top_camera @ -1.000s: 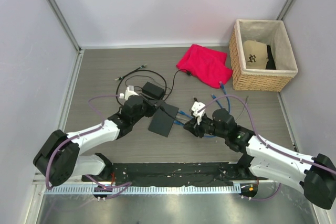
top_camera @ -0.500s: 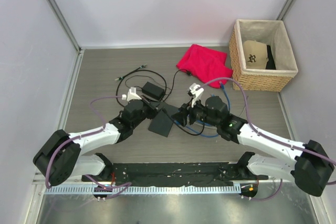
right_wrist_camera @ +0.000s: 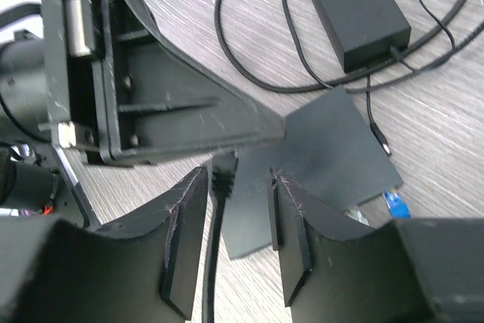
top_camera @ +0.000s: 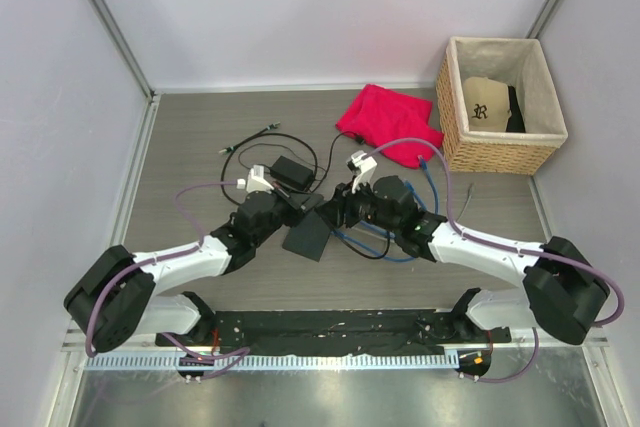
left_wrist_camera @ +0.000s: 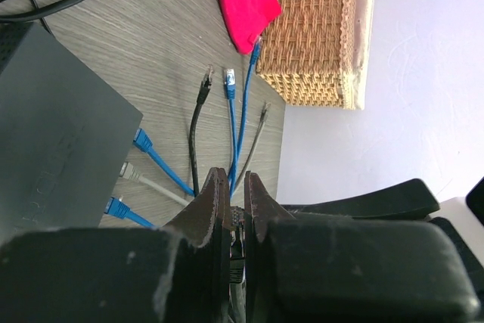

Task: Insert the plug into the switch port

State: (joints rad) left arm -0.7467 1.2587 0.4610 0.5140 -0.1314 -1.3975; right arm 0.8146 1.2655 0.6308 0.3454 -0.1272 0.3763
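Grey desk (top_camera: pixel 200 137) carries the switch (top_camera: pixel 308 235) flat, just under both my jaws, sockets facing my right arm (top_camera: pixel 480 247). Left jaws pinch what looks like the black plug (left_wrist_camera: pixel 237 243); right jaws stand apart around its cable (right_wrist_camera: pixel 214 247).

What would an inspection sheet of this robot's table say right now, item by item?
Surface: grey wood-grain table.
Job's things: flat dark switch lies between the two arms; black cable is held up beside it.
Clutter: red cloth; wicker basket holding a cap; power brick.
Grippers: left gripper shut on the black cable; right gripper open, straddling that cable.
Cables: blue and grey leads at the switch's edge; loose plug ends lie towards the basket.
Surroundings: plain pale walls.
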